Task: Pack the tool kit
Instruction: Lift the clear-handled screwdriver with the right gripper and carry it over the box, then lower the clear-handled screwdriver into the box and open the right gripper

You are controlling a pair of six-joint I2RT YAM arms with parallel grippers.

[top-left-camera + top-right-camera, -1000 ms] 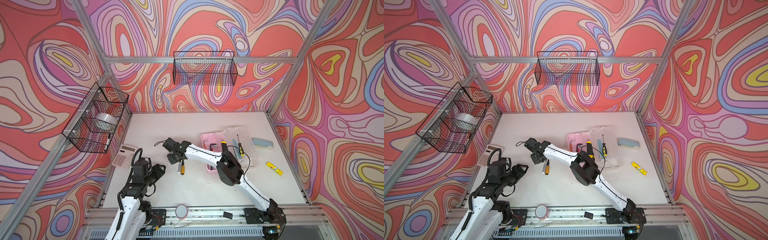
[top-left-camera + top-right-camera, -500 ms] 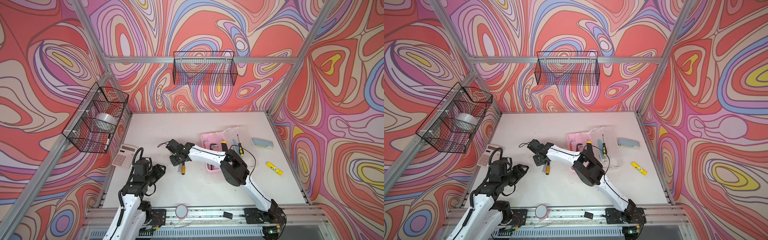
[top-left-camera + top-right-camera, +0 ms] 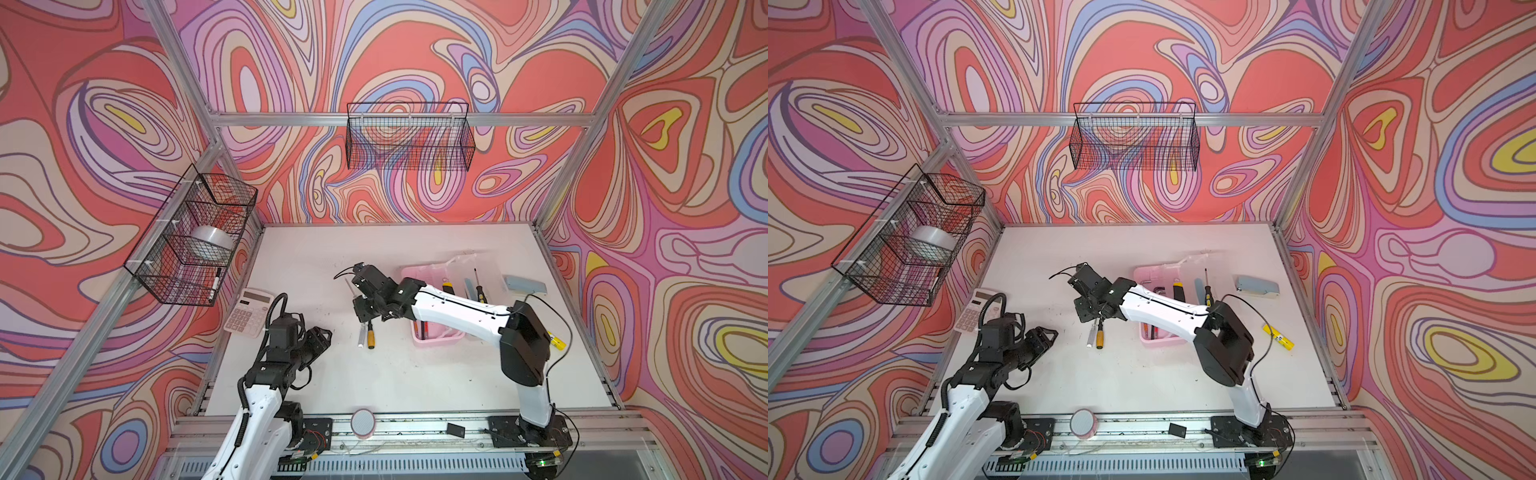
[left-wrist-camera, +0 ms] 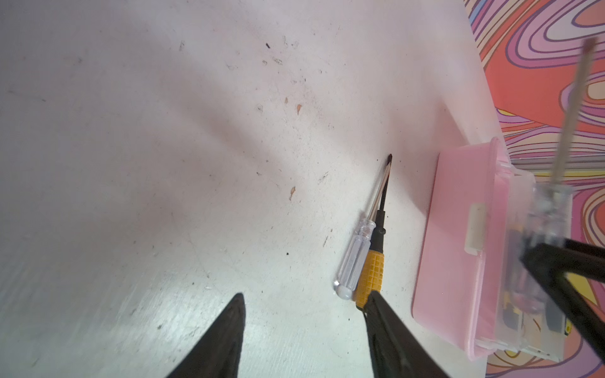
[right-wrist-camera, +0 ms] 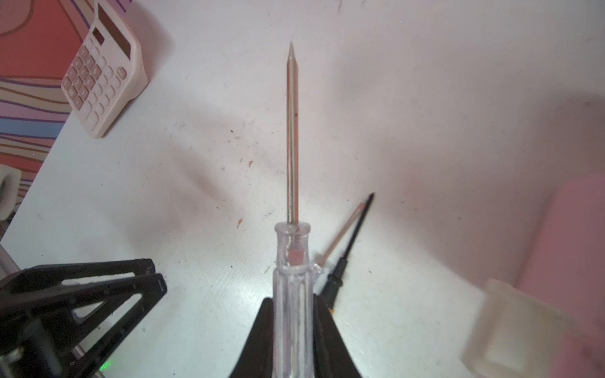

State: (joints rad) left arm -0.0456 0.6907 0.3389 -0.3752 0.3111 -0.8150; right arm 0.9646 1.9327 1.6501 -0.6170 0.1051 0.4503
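Observation:
My right gripper is shut on the clear handle of a long screwdriver, held above the table left of the pink tool box. Its metal shaft points toward the back. Below it, a small clear-handled screwdriver and a yellow-handled one lie side by side on the table. My left gripper is open and holds nothing, with its fingertips above the table, well left of the yellow handle. The box's clear lid lies open with tools on it.
A calculator sits at the table's left edge. A blue-grey case and a yellow marker lie right of the box. A tape roll rests on the front rail. Wire baskets hang on the walls.
My right gripper has moved a little to the right with the clear screwdriver, and its elbow has swung right. The left arm has hardly moved.

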